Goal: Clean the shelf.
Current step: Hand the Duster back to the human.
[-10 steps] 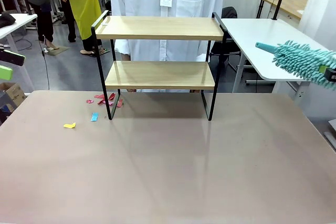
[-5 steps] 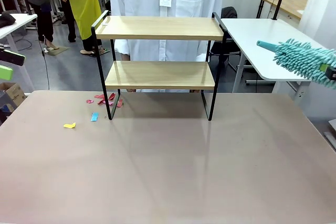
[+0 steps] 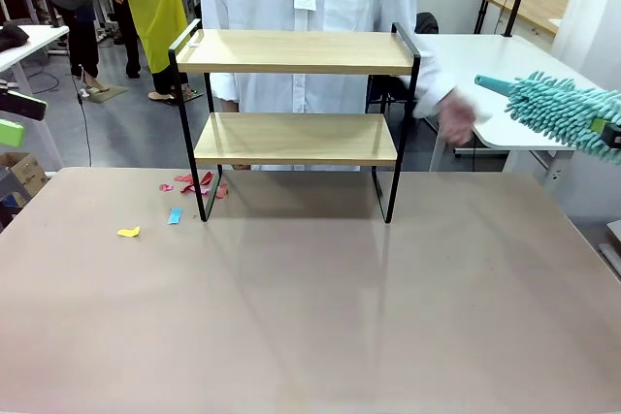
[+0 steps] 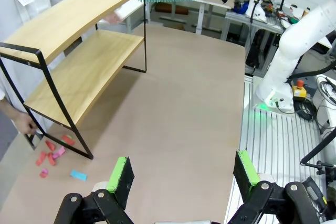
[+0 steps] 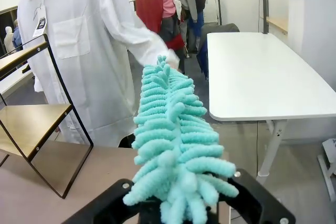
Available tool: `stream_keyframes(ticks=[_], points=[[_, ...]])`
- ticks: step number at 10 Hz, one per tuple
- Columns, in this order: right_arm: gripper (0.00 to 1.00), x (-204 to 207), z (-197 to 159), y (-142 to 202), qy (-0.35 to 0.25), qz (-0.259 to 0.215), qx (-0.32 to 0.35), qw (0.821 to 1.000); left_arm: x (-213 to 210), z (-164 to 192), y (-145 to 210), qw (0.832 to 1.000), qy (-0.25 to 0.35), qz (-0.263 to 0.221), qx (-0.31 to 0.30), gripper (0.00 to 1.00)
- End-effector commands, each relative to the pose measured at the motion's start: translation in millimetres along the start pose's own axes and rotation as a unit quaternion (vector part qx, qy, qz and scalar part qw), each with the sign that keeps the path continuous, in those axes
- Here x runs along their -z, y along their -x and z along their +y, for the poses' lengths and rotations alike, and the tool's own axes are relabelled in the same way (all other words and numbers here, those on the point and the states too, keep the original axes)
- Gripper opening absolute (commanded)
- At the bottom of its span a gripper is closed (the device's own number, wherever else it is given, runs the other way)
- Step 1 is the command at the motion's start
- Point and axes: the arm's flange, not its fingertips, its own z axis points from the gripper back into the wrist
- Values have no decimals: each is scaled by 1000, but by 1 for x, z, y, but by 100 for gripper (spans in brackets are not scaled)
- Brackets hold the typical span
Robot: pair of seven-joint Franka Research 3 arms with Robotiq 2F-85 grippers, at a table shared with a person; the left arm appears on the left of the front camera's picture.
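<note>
At the far edge of the pale table [image 3: 310, 307], near its middle, stands the shelf [image 3: 296, 133], a two-tier rack with light wooden boards and a thin black frame with raised side handles. Both boards look bare. A person in a white coat [image 3: 310, 7] stands directly behind it, and that person's hand [image 3: 454, 121], blurred, reaches out past the rack's right end toward a teal duster [image 3: 568, 115].

On the right side, the right gripper [image 5: 176, 208] is clenched around the base of the fluffy teal duster, whose chenille head rises straight up from between the black jaws in the right wrist view. In the front view the duster hangs in the air to the right of the shelf, apart from it, at about the height of the lower board, with its tip pointing toward the rack.

The left gripper [image 4: 181, 174] is released, its two green-padded fingers spread wide with nothing between them. It hovers above the table off the shelf's left end, well apart from the rack.

Small scraps of coloured paper [image 3: 189, 184], red, pink and blue, lie on the table by the shelf's left leg, and a yellow scrap [image 3: 128, 232] lies a little nearer the robot.
</note>
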Motion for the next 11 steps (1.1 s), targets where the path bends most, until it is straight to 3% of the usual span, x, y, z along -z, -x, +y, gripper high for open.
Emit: stream_keyframes(ticks=[1, 7, 8, 9, 10, 11], points=[[16, -3, 0, -6, -4, 0, 5, 1000, 1, 1, -3, 1000, 4, -11, 10, 100], [16, -3, 0, -6, -4, 0, 5, 1000, 1, 1, -3, 1000, 4, -11, 10, 100], [34, 0, 0, -1, 0, -1, -1, 1000, 1, 1, -3, 1000, 4, -11, 10, 100], [72, 1, 1, -2, -14, 13, -16, 1000, 1, 1, -3, 1000, 4, -11, 10, 100], [91, -2, 0, -6, -23, 22, -9, 999, 1, 1, -3, 1000, 4, -11, 10, 100], [100, -7, -1, -13, -28, 23, -1, 999, 1, 1, -3, 1000, 4, -11, 10, 100]])
